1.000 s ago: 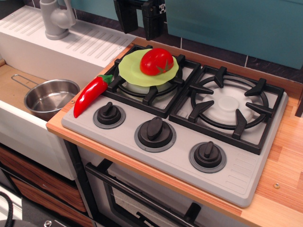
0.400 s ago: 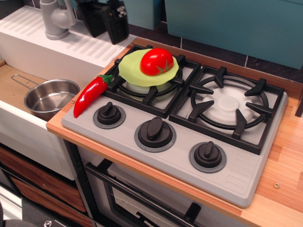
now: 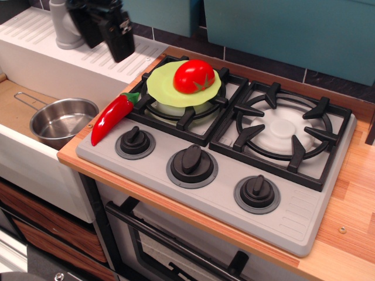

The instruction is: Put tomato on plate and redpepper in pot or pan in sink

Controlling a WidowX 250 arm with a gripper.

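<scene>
Redpepper (image 3: 113,118), long, curved, glossy red, green-capped, on stove's left edge; gripper (image 3: 111,35) jaws' state unclear.

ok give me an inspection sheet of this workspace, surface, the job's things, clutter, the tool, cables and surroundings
Surface: grey toy stove top with two burners and three knobs, set in a wooden counter.
Job's things: tomato rests on the plate, which lies over the left burner. redpepper lies on the stove's left edge, outside the pot. The pot stands empty in the sink.
Clutter: nothing seen.
Tool: black tool hangs above the ribbed drainboard, holding nothing; open or shut cannot be told.
Cables: nothing seen.
Surroundings: grey faucet, teal wall, oven door below.
</scene>
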